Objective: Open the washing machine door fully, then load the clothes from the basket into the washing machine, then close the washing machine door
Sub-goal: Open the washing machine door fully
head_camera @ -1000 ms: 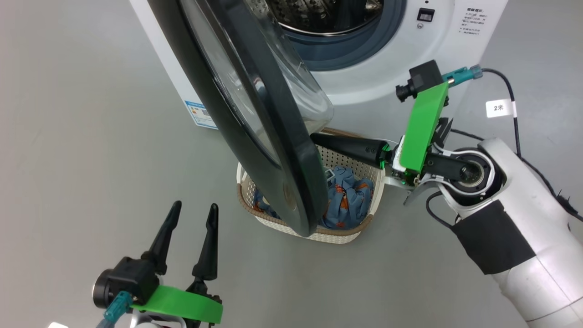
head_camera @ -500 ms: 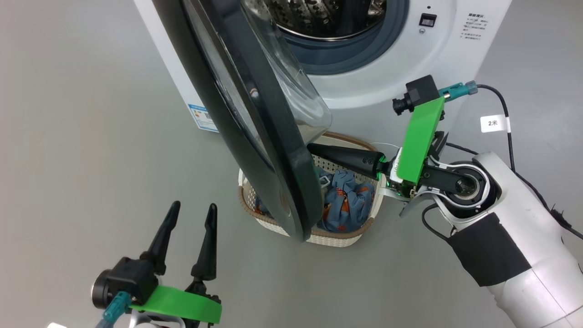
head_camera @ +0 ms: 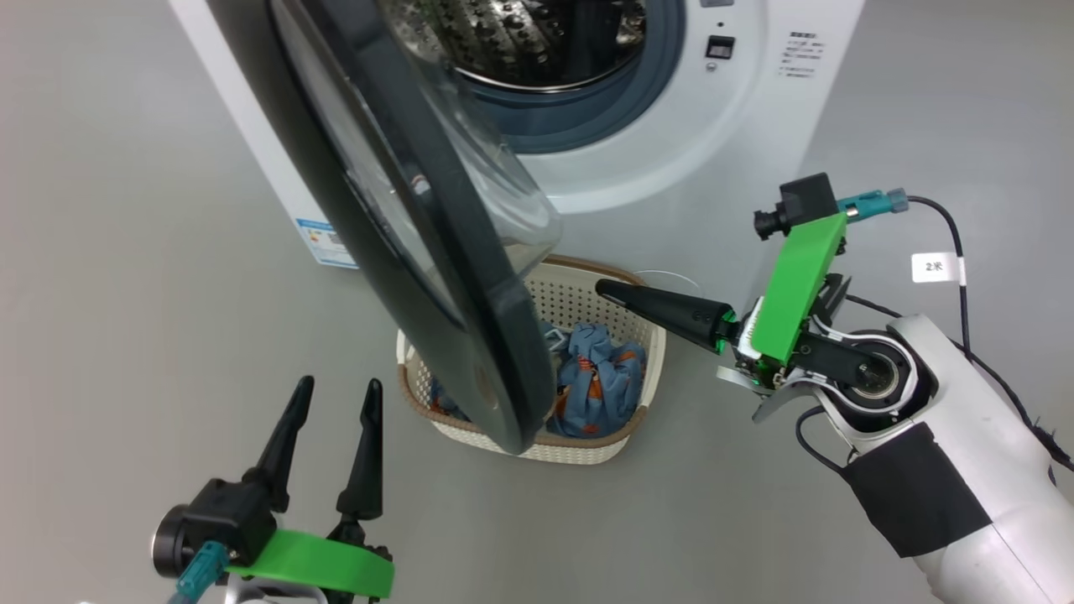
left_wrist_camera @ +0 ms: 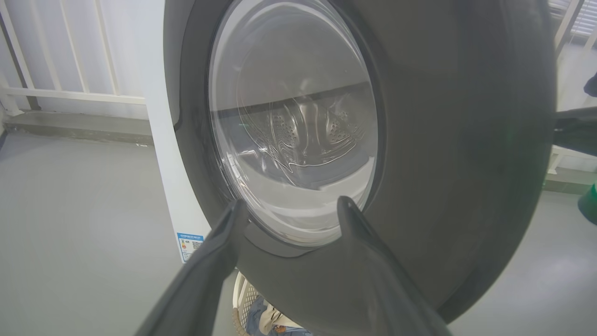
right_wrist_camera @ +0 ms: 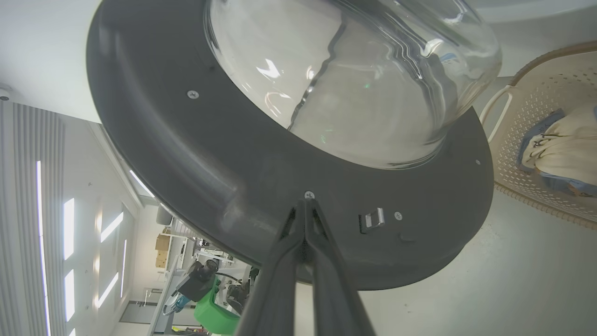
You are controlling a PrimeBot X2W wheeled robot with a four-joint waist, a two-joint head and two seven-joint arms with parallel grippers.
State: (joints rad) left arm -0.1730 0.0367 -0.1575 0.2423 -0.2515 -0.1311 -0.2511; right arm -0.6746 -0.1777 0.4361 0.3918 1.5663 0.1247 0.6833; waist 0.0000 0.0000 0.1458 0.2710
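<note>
I am viewing the big white front-loading washing machine (head_camera: pixel 713 151). Its round door (head_camera: pixel 495 361), glossy black rim around a bulging clear glass bowl, is standing part-open, overhanging the cream perforated plastic basket (head_camera: pixel 579 304) where the soft blue, orange-printed clothes (head_camera: pixel 600 386) are lying. The right gripper (head_camera: pixel 604 289), pinched shut and empty, is pointing leftward at the door's inner face and is nearer it than the left gripper (head_camera: pixel 337 384), which is gaping empty toward the outer face.
</note>
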